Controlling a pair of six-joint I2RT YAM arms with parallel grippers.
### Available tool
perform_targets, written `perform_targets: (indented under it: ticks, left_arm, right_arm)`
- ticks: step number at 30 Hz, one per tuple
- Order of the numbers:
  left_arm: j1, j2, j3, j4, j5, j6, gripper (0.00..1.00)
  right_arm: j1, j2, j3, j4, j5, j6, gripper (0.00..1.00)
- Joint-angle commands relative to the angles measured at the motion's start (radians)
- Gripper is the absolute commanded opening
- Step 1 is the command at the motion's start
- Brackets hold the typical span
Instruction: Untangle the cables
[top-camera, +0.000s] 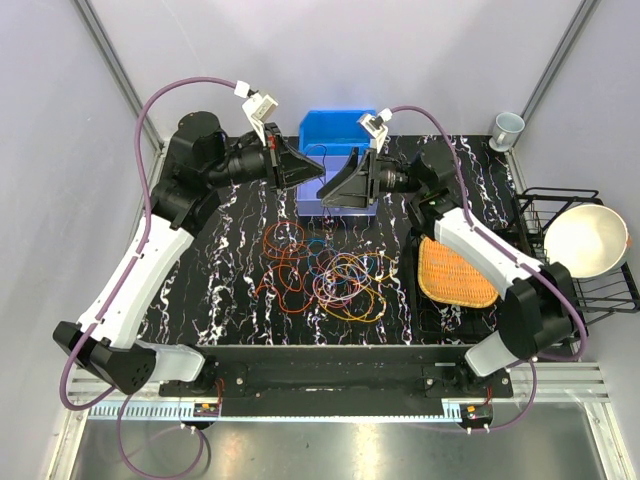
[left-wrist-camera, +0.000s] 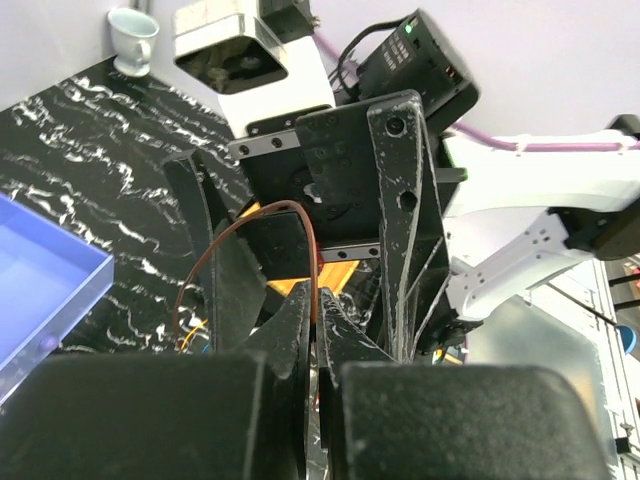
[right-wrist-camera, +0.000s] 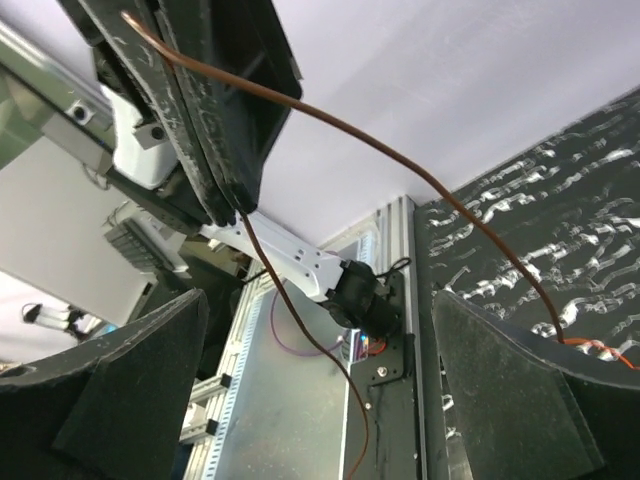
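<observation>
The cables (top-camera: 335, 272) lie in a loose tangled heap of orange, red, yellow, purple and blue loops on the black marbled table (top-camera: 200, 290). My left gripper (top-camera: 318, 168) is raised above the table's far side, in front of the blue bin. It is shut on a thin brown-orange cable (left-wrist-camera: 312, 238), pinched between its fingertips (left-wrist-camera: 300, 310). In the right wrist view that cable (right-wrist-camera: 400, 165) runs from the left gripper down to the table, with one strand hanging free. My right gripper (top-camera: 340, 186) faces the left one, wide open and empty (right-wrist-camera: 320, 400), with the strand between its fingers.
A blue bin (top-camera: 335, 130) stands at the back. An orange woven mat (top-camera: 455, 272) lies at the right. A wire rack (top-camera: 560, 215) holding a cream bowl (top-camera: 585, 240) is at the far right. A cup (top-camera: 508, 127) sits at the back right corner.
</observation>
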Motion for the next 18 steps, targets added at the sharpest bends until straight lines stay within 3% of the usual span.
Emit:
perform_targets:
  ticks: [1, 13, 18]
  left_arm:
    - [-0.005, -0.029, 0.042, -0.019, -0.008, 0.046, 0.00]
    - [-0.004, -0.052, 0.047, -0.014, 0.063, 0.029, 0.00]
    - [-0.004, -0.058, 0.042, 0.012, 0.101, 0.003, 0.00]
  right_arm:
    - [-0.006, -0.116, 0.015, -0.250, 0.060, -0.259, 1.00]
    - [-0.050, -0.114, -0.003, -0.230, 0.051, -0.303, 1.00]
    - [-0.052, -0.072, 0.012, -0.137, 0.058, -0.264, 1.00]
